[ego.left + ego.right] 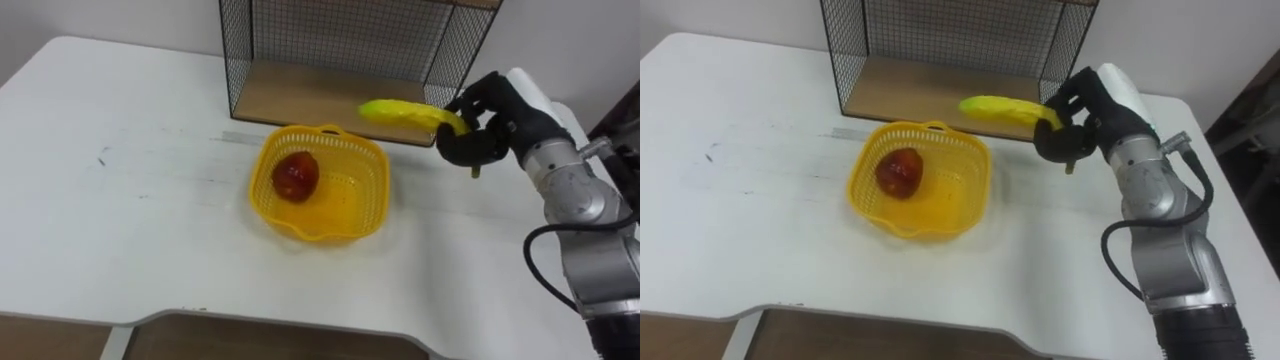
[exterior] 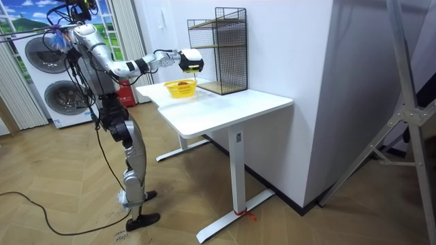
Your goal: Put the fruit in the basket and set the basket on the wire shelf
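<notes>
right hand [image 1: 480,125] curled round the banana [image 1: 405,114], held above the table beside the basket [image 1: 318,184] holding an apple [image 1: 295,176].

One banana [image 1: 400,112], one apple [image 1: 295,176], one basket [image 1: 376,198], one shelf [image 1: 300,95].

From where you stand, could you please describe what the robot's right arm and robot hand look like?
The right robot hand has black fingers and a white back shell. The forearm is silver-grey rounded metal segments, black lower down, with a black cable looping alongside.
</notes>
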